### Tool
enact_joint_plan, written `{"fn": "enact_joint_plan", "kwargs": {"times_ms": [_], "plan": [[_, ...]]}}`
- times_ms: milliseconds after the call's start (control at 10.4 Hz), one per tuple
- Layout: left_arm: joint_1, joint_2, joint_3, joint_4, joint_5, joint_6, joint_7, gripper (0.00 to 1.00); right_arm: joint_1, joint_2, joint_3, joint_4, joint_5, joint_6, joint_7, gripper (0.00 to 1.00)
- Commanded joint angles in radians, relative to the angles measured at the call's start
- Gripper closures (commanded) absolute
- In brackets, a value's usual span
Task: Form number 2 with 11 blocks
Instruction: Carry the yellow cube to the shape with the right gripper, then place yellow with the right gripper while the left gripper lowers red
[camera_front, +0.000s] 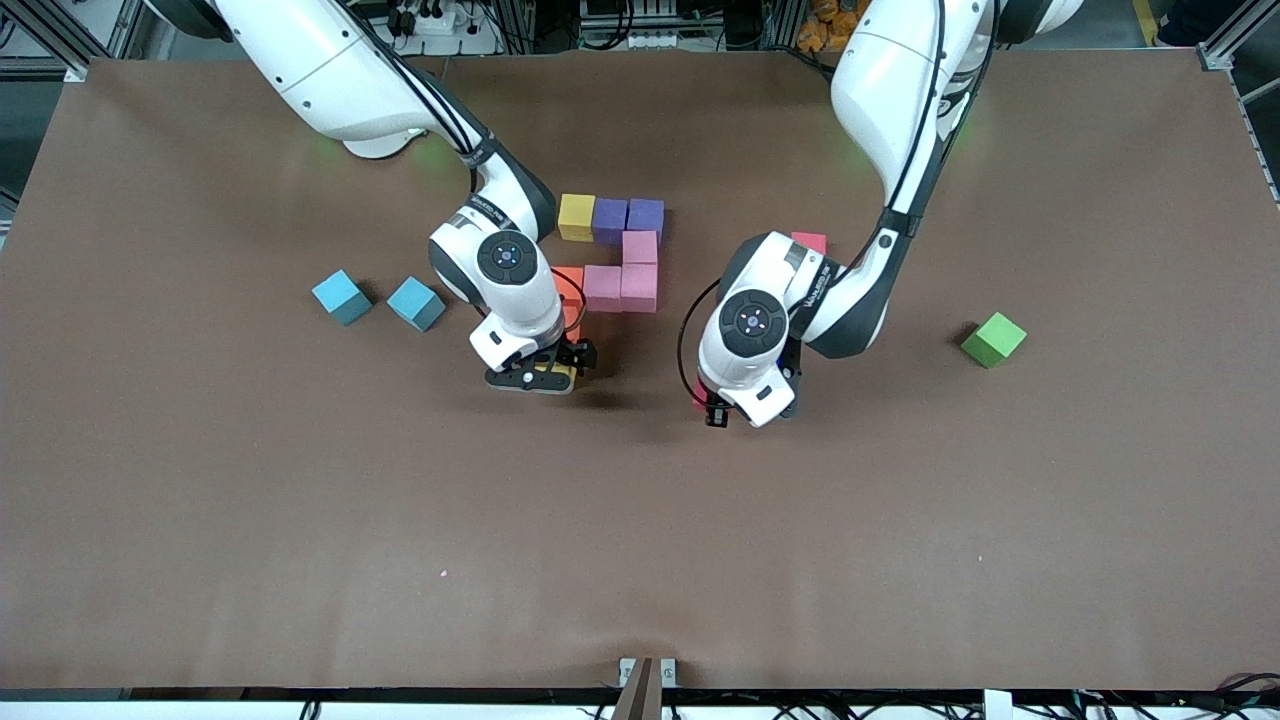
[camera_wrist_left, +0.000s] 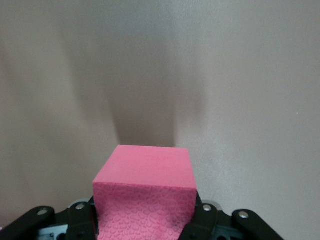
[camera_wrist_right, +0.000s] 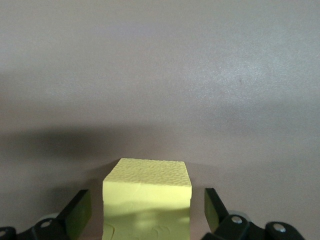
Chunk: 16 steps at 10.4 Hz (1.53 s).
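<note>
Forming the 2 (camera_front: 612, 255) mid-table, toward the edge where the arm bases stand.

Sitting in it so far are a yellow cube (camera_front: 576, 216), two purple cubes (camera_front: 627, 217), three pink cubes (camera_front: 630, 273) and two orange cubes (camera_front: 570, 290) partly hidden by the right arm. The right gripper (camera_front: 537, 375) is hanging low at the figure's camera end, its fingers (camera_wrist_right: 75, 212) standing apart on either side of a second yellow cube (camera_wrist_right: 148, 192). The left gripper (camera_front: 722, 405) is clamping a deep-pink cube (camera_wrist_left: 144, 192) over bare tabletop (camera_front: 640, 540) beside the figure. A green cube (camera_front: 993, 339) is lying toward the left arm's end, two blue cubes (camera_front: 380, 299) toward the right arm's end.
</note>
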Motion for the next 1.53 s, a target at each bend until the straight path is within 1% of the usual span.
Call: {"fn": "enact_joint_plan", "kwargs": {"times_ms": [0,192,383,479,575,671,767,863,958,1054,1150,1342,1438], "plan": [[-0.021,0.010,0.010,0.011,-0.022,0.025,0.006,0.60,-0.002,-0.056,-0.005,0.008,-0.021,-0.026,-0.002,0.00],[-0.035,0.017,0.010,0.013,-0.022,0.033,0.004,0.60,-0.019,-0.126,-0.003,0.002,-0.014,-0.043,-0.002,0.00],[-0.050,0.018,0.010,0.013,-0.025,0.047,0.000,0.60,-0.098,-0.223,0.003,-0.042,-0.012,-0.047,-0.006,0.00],[-0.055,0.024,0.009,0.016,-0.027,0.059,-0.012,0.60,-0.124,-0.273,0.005,-0.070,-0.011,-0.049,-0.051,0.00],[-0.069,0.030,0.009,0.018,-0.028,0.079,-0.037,0.60,-0.161,-0.330,0.006,-0.093,0.003,-0.072,-0.141,0.00],[-0.076,0.036,0.010,0.019,-0.028,0.105,-0.067,0.60,-0.196,-0.376,0.008,-0.098,0.066,-0.136,-0.230,0.00],[-0.092,0.044,0.010,0.022,-0.028,0.117,-0.093,0.60,-0.236,-0.430,0.009,-0.096,0.162,-0.218,-0.343,0.00],[-0.096,0.062,0.010,0.046,-0.028,0.131,-0.136,0.60,-0.284,-0.483,0.009,-0.096,0.239,-0.285,-0.472,0.00],[-0.096,0.093,0.009,0.085,-0.028,0.134,-0.170,0.60,-0.333,-0.539,0.008,-0.096,0.291,-0.337,-0.583,0.00],[-0.104,0.113,0.009,0.111,-0.028,0.134,-0.196,0.60,-0.374,-0.580,0.008,-0.095,0.308,-0.384,-0.651,0.00],[-0.118,0.122,0.009,0.122,-0.028,0.139,-0.216,0.60,-0.410,-0.609,0.006,-0.086,0.309,-0.426,-0.676,0.00],[-0.139,0.136,0.009,0.134,-0.028,0.165,-0.253,0.60,-0.471,-0.645,0.006,-0.047,0.310,-0.521,-0.726,0.00],[-0.155,0.141,0.010,0.134,-0.028,0.185,-0.258,0.60,-0.505,-0.646,0.008,-0.023,0.310,-0.567,-0.748,0.00]]}}
